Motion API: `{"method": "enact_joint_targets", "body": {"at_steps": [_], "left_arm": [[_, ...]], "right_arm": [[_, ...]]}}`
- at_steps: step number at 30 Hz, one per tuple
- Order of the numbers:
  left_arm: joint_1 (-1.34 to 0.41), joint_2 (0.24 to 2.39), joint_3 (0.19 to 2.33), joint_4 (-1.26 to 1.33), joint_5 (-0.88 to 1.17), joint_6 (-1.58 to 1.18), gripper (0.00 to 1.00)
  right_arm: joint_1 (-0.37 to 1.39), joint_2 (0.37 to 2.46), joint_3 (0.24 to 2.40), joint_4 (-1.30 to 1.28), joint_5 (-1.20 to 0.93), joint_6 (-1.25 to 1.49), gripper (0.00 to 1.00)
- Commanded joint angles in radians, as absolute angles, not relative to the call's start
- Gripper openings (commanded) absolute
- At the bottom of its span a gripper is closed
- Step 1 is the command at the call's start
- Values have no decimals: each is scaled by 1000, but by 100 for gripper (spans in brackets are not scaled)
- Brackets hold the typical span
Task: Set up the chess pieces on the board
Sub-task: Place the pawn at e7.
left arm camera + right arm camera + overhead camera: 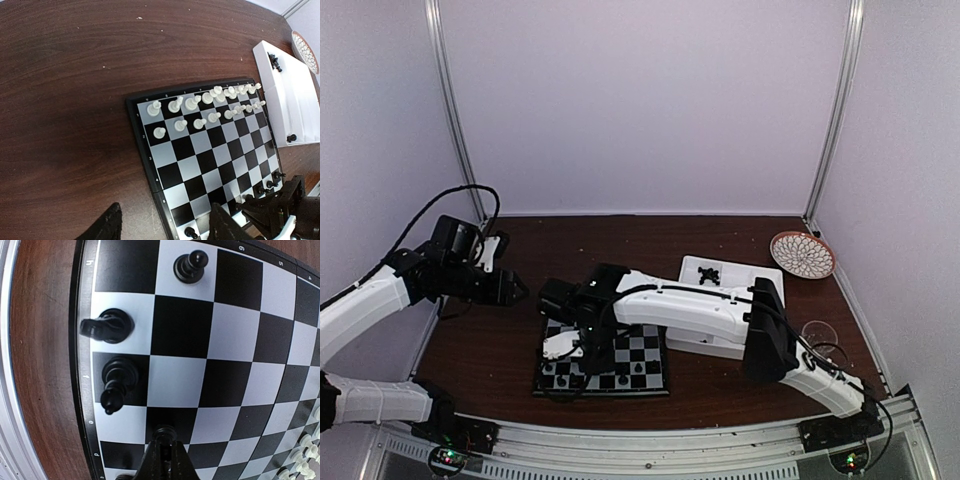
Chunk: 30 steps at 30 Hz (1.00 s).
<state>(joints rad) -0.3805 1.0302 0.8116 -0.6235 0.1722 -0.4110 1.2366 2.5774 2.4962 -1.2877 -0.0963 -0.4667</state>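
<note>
The surface (75,100) under the left fingers (107,225) looks like dark brown wood, with a fine streaked grain, a soft sheen and a few pale specks. The board (202,142) ahead of those fingers is smooth and semi-glossy, its pale checks catching the light. The white chess pieces (191,103) at the end farthest from them look like smooth plastic. Just beyond the right fingers (152,467), the black chess pieces (114,326) are glossy plastic with bright highlights, as is the black chessman (165,431) pinched between their tips. Both pairs of fingers are matt black. The tray (295,95), to the right of the left fingers, is smooth matt white and looks like plastic.
</note>
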Motion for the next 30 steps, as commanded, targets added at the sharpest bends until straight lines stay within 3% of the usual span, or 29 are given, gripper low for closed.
{"method": "enact_joint_targets", "body": {"at_steps": [1,18,26,30], "left_arm": [[-373,1027,802,-614,177,-411,60],[-373,1045,804,-614,182,-411,60],[-373,1059,807,-618,165,-404,60],[-373,1064,804,-611,166,-413,60]], "right_arm": [[1231,2591,2521,-1294,-73,-464,3],[1232,2499,2520,-1283,-60,-443,29],[1204,2287,2423,-1294,-49,-470,31],[1095,2153,2240,-1235,-95,-518,30]]}}
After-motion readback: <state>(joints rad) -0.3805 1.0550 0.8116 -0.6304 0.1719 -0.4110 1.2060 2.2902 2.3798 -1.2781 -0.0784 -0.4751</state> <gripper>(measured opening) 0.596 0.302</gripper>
